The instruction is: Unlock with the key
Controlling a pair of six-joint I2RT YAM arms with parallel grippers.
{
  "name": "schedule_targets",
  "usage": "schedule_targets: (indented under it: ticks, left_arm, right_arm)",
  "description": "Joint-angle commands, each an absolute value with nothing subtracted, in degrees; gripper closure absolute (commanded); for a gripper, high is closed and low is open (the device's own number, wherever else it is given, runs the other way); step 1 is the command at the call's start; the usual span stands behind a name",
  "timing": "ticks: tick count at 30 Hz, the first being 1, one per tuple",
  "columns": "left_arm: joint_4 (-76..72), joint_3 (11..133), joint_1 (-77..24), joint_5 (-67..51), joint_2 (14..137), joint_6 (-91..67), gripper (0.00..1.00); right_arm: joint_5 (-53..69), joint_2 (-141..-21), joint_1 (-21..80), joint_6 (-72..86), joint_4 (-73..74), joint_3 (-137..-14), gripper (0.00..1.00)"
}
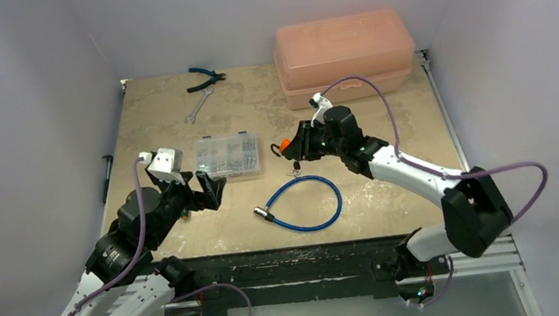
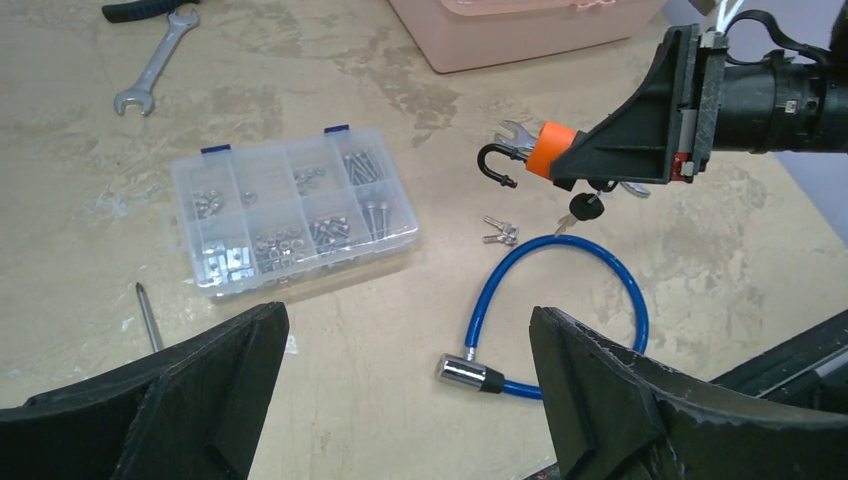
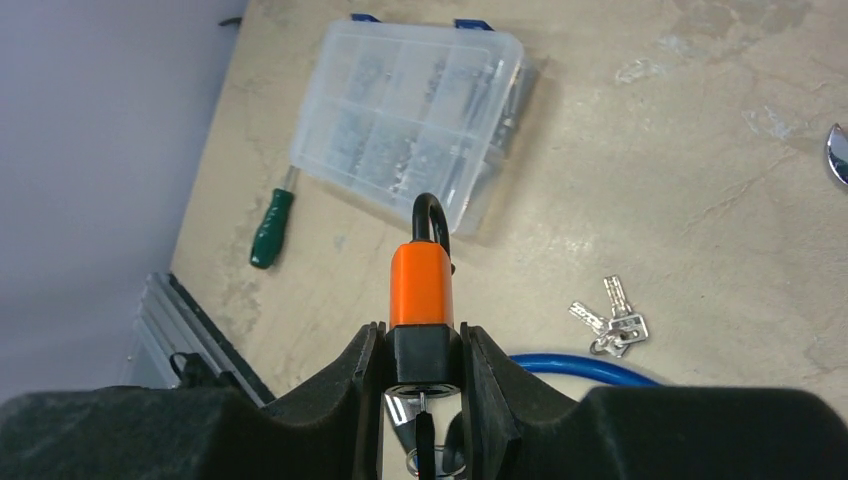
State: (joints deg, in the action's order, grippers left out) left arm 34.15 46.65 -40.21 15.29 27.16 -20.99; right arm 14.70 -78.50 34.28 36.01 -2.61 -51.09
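One tiny key (image 2: 585,208) hangs just below my right fingers (image 3: 482,362), which pinch the orange padlock (image 3: 420,285). Light, stiff, slippery, I think; I'd grab its black head. My left fingers (image 2: 590,370) are spread wide.

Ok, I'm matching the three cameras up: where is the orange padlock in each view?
Top external: orange padlock just right of centre, a small orange spot above the blue cable lock.
Left wrist: upper right, at the tip of the right gripper.
Right wrist: dead centre, clamped in that gripper, shackle pointing up.
Shared landmark: the clear parts organiser.
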Motion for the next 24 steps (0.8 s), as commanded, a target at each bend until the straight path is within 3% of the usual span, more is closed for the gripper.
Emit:
schedule_targets:
  ticks: [1,24]
  left_arm:
    - [31.7,45.8,-40.2,18.1,26.3,-18.6,0.01]
    - [30.4,44.2,-40.2,17.9,23.9,-17.4,0.02]
  right_arm:
    - [16.8,-83.9,33.4,35.0,-11.5,-55.3,1.00]
    - [23.4,-109.1,29.3,38.2,-21.4,-64.3,1.00]
